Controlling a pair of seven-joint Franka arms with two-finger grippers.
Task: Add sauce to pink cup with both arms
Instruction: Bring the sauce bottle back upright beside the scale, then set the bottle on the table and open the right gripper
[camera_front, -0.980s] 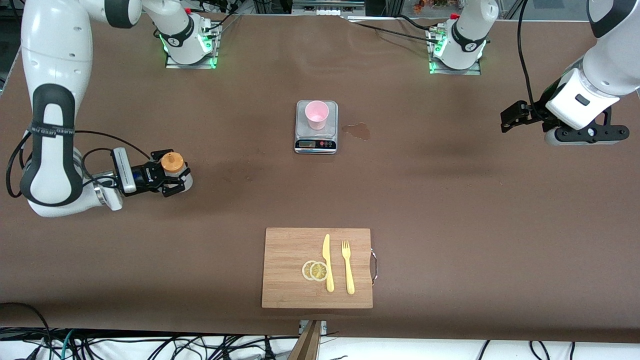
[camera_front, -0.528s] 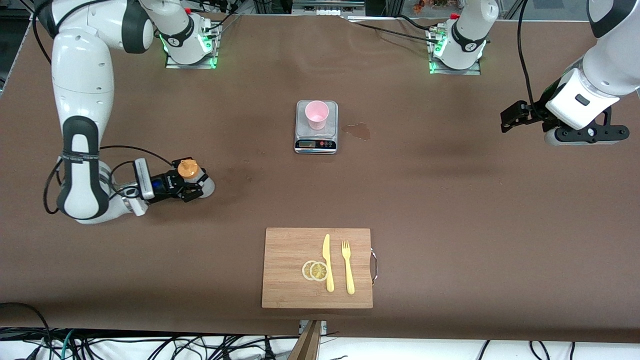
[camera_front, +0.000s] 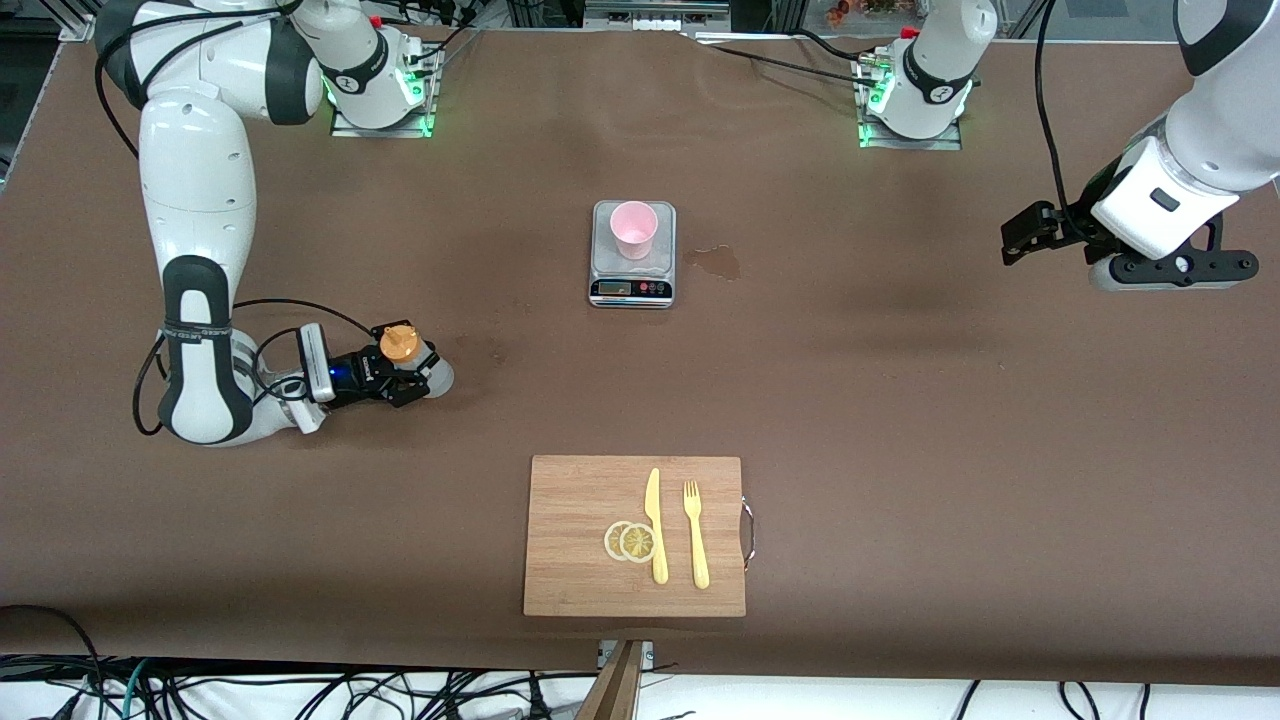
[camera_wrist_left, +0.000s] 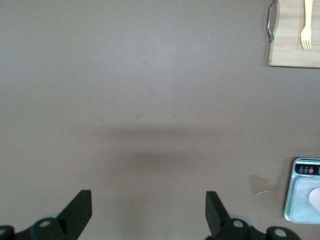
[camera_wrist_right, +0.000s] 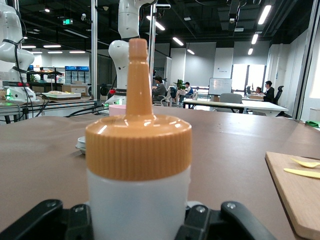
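Right arm folded low, forearm near the table, right gripper (camera_front: 400, 372) clamped on the sauce (camera_front: 399, 346). Bottle upright, nozzle up, toward the right arm's end from the scale (camera_front: 632, 283) bearing the pink cup (camera_front: 633, 229). Left arm waits raised; left gripper (camera_front: 1025, 235) fingers spread, empty.

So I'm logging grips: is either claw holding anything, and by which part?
The right claw grips the sauce bottle by its body, below the orange cap. The left claw holds nothing.
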